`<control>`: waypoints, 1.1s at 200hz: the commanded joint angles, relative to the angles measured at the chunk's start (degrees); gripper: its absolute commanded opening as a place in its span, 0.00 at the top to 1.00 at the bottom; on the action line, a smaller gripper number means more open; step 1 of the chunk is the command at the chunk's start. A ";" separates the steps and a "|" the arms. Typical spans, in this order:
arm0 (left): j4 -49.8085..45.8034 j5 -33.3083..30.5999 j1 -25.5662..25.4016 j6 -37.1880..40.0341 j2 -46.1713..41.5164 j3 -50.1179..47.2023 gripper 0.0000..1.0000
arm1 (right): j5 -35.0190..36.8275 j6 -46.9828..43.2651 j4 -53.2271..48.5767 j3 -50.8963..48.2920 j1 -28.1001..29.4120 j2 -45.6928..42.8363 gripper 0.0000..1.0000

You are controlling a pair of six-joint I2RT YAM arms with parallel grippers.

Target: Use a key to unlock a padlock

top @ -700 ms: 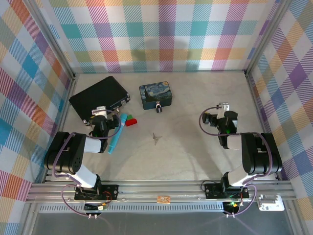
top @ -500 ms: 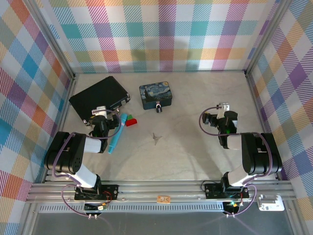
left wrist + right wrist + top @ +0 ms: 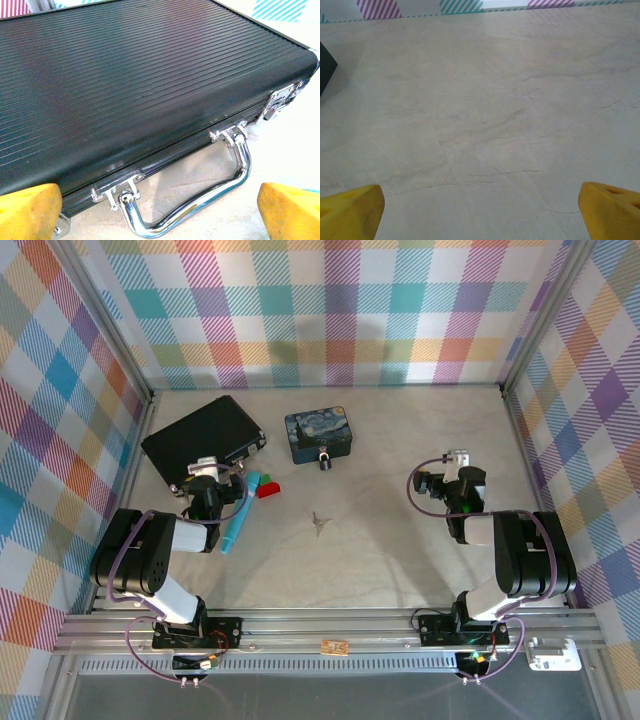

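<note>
Top view: the padlock [image 3: 324, 461] sits at the near edge of the blue tin [image 3: 319, 434]. The key [image 3: 318, 523] lies mid-counter [image 3: 400, 540], apart from both arms.

Left wrist: the left end effector [image 3: 160, 215] is spread wide, gripping nothing, and faces a black case [image 3: 140, 75].

Right wrist: the right end effector [image 3: 480, 215] is spread wide above the counter and holds nothing.

It was a robotics lab test cell: a pale stone-look worktop [image 3: 380, 560] enclosed by colourful plaid walls [image 3: 340, 310] and aluminium framing [image 3: 330, 625].
</note>
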 commanded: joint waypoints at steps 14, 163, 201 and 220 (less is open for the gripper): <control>-0.49 0.22 0.06 0.71 -0.02 1.05 0.01 | -0.91 0.56 1.74 0.18 -0.07 0.31 0.01; -41.65 5.28 -1.67 -17.88 -15.75 21.79 0.00 | -3.96 4.73 -55.45 24.10 29.10 -9.60 0.08; -43.66 1.46 -1.59 -28.01 -17.38 24.81 0.00 | -4.69 10.93 -64.22 31.91 38.78 -1.49 0.22; -44.70 -0.40 -1.24 -31.22 -17.01 25.90 0.00 | -3.62 11.98 -64.51 34.16 42.94 3.38 0.24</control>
